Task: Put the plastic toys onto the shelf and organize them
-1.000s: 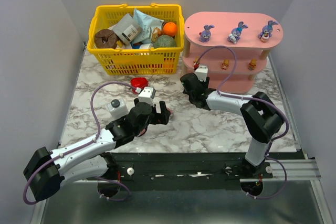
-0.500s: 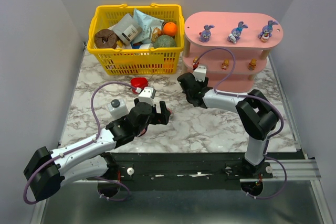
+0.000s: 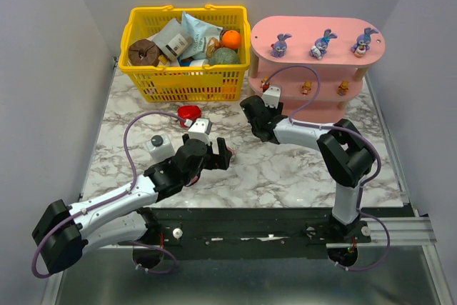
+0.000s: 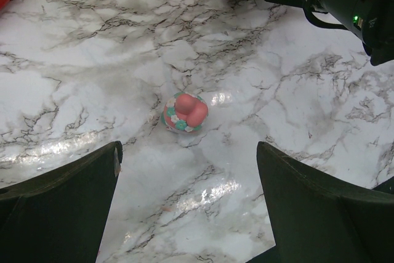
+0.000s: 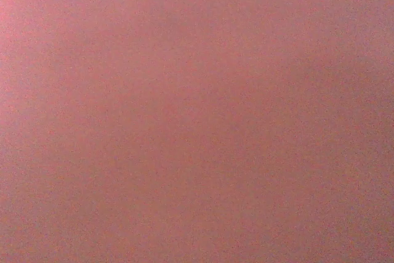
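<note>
Toy pickup lined up.
Your left hand [image 4: 188, 164] hangs wide open over the pink-white toy [image 4: 184, 112] on the desk [image 4: 308, 109], ready to grasp; right hand [image 3: 265, 101] nosed into the shelf [image 3: 300, 30], can't tell its grip.

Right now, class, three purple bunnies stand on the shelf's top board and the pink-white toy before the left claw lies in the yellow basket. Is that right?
The pink-white toy lies on the marble table, not in the yellow basket, as the left wrist view shows. The purple bunnies stand on the shelf's top board.
</note>
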Tool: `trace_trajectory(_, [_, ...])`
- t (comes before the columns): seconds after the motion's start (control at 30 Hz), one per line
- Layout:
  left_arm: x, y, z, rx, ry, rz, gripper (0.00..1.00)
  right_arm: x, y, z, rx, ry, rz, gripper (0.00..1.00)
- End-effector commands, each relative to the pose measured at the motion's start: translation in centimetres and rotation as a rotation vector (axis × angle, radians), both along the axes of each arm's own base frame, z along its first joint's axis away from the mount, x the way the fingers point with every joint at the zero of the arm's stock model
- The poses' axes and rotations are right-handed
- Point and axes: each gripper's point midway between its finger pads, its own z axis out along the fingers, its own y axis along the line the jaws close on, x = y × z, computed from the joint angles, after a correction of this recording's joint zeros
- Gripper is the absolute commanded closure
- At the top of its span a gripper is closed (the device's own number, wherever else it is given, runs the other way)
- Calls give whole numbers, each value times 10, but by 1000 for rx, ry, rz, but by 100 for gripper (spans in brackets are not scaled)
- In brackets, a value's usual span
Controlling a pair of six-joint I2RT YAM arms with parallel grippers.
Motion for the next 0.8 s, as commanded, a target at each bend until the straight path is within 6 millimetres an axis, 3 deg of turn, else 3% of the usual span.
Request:
trace_trajectory(0.0, [0,3,-4,17,2,10,1,5,-14,-19,-54,47,-34,37])
trace_trajectory(0.2, [0,3,-3,10,5,13,1,9,-16,-21,-51,48,-43,34])
trace_trajectory(0.4, [0,3,-4,11,5,17,1,11,-14,-20,-50,45,-26,18])
trace_trajectory(0.77, [0,3,-4,11,8,16,1,6,-11,-13,-6,40,6,6])
